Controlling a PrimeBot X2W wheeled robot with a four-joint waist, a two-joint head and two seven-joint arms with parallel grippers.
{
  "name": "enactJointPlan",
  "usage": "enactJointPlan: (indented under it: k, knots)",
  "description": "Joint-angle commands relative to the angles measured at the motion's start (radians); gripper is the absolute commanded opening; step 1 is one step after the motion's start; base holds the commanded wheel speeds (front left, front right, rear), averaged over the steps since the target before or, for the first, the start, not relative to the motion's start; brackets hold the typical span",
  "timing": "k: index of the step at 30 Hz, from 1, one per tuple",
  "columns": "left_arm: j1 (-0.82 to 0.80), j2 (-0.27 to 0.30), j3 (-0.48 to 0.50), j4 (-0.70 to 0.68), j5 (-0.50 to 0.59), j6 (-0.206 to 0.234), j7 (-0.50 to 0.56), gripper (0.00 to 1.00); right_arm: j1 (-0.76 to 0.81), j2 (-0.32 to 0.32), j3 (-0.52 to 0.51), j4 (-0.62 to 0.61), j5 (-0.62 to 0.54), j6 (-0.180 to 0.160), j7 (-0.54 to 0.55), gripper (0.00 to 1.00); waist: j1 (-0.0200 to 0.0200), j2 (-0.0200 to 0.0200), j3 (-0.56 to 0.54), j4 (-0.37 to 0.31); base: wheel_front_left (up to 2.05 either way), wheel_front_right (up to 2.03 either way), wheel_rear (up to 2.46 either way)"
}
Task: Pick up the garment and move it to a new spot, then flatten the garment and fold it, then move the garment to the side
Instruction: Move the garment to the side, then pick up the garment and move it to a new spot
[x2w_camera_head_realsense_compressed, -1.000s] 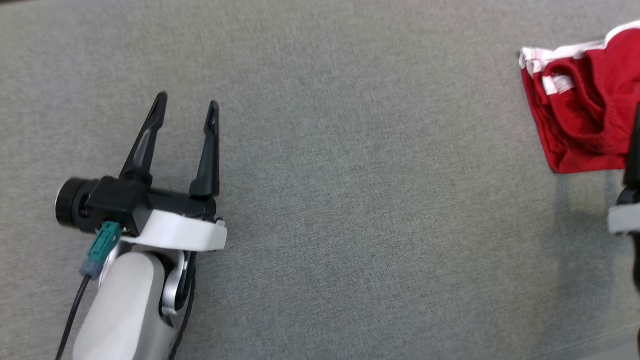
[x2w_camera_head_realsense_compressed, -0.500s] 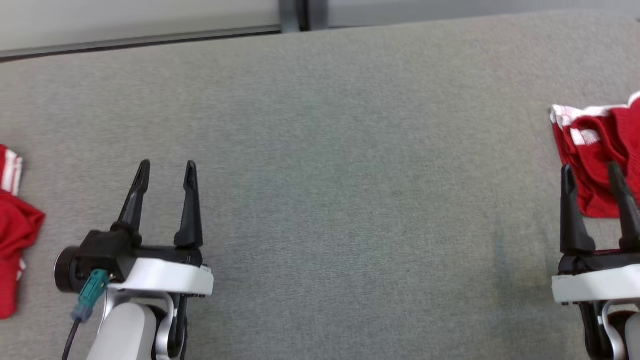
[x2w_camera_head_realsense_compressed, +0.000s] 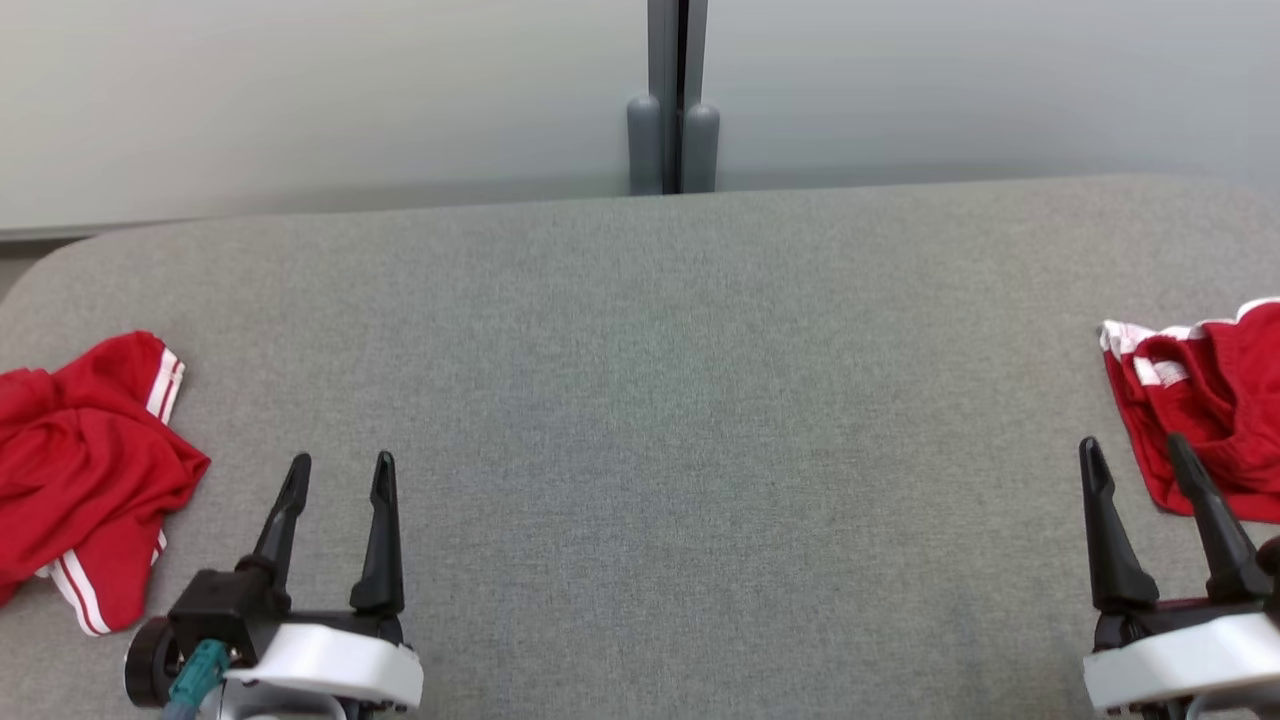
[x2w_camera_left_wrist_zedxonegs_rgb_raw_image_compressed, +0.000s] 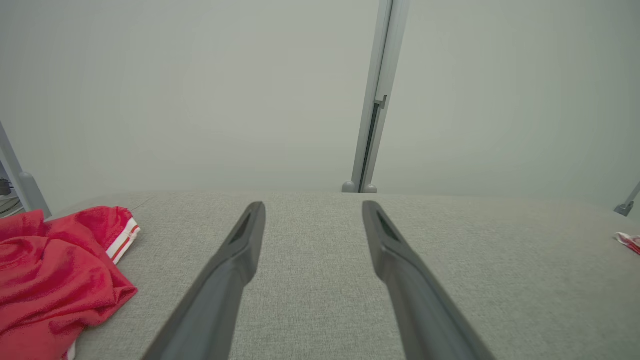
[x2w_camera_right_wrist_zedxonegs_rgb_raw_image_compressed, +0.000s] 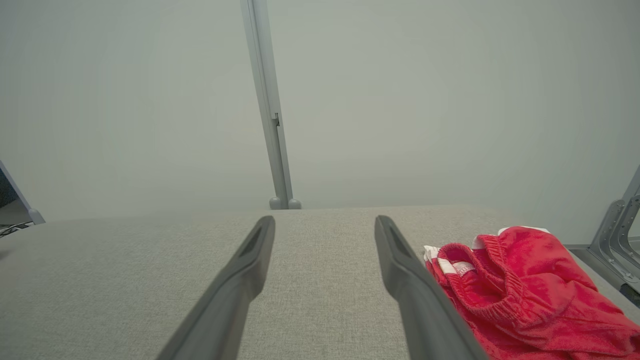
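Note:
Two crumpled red garments with white stripes lie on the grey padded table (x2w_camera_head_realsense_compressed: 640, 400). One garment (x2w_camera_head_realsense_compressed: 90, 470) rests at the far left edge, left of my left gripper (x2w_camera_head_realsense_compressed: 340, 462), and apart from it. The other garment (x2w_camera_head_realsense_compressed: 1220, 420) lies at the far right, just beyond and to the right of my right gripper (x2w_camera_head_realsense_compressed: 1134, 445). Both grippers are open and hold nothing. In the left wrist view the left garment (x2w_camera_left_wrist_zedxonegs_rgb_raw_image_compressed: 55, 270) sits left of the open left gripper (x2w_camera_left_wrist_zedxonegs_rgb_raw_image_compressed: 313, 206). In the right wrist view the right garment (x2w_camera_right_wrist_zedxonegs_rgb_raw_image_compressed: 525, 285) lies beside the right finger of the open right gripper (x2w_camera_right_wrist_zedxonegs_rgb_raw_image_compressed: 325, 220).
A pale wall with a grey vertical post (x2w_camera_head_realsense_compressed: 672, 100) stands behind the table's far edge. A metal frame (x2w_camera_right_wrist_zedxonegs_rgb_raw_image_compressed: 620, 235) rises past the table's right end. Wide bare grey surface stretches between the two garments.
The head camera has tilted up, so the wall, the table's far edge and the left garment have come into the picture. Both grippers stay open and low over the table.

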Motion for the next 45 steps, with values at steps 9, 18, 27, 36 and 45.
enactJointPlan:
  k: [9, 18, 27, 36, 45]
  knots:
    - [0.068, 0.017, -0.011, 0.004, -0.002, 0.007, 0.01, 1.0, 0.088, 0.005, -0.008, -0.036, -0.001, -0.002, 0.035, 1.0, 0.0, 0.0, -0.094, 0.0, 0.0, 0.0, 0.0]
    - [0.074, 0.024, -0.017, -0.006, -0.002, 0.018, 0.019, 1.0, 0.103, 0.009, -0.015, -0.058, 0.002, -0.002, 0.045, 1.0, 0.0, 0.0, -0.098, -0.002, 0.0, 0.0, 0.0]
    - [0.046, 0.017, -0.025, -0.001, -0.012, 0.015, 0.014, 1.0, 0.106, 0.007, -0.025, -0.066, 0.0, -0.002, 0.048, 1.0, 0.0, 0.0, -0.085, 0.016, 0.0, 0.0, 0.0]
    - [-0.022, 0.001, -0.031, 0.027, -0.005, 0.013, 0.004, 1.0, 0.09, -0.014, -0.04, -0.115, -0.019, -0.001, 0.069, 1.0, 0.0, 0.0, -0.05, 0.153, 0.0, 0.0, 0.0]
    - [-0.03, -0.005, 0.0, 0.05, -0.015, 0.012, -0.004, 1.0, 0.09, -0.018, 0.002, -0.141, -0.013, -0.001, 0.1, 1.0, 0.0, 0.0, -0.078, 0.328, 0.0, 0.0, 0.0]
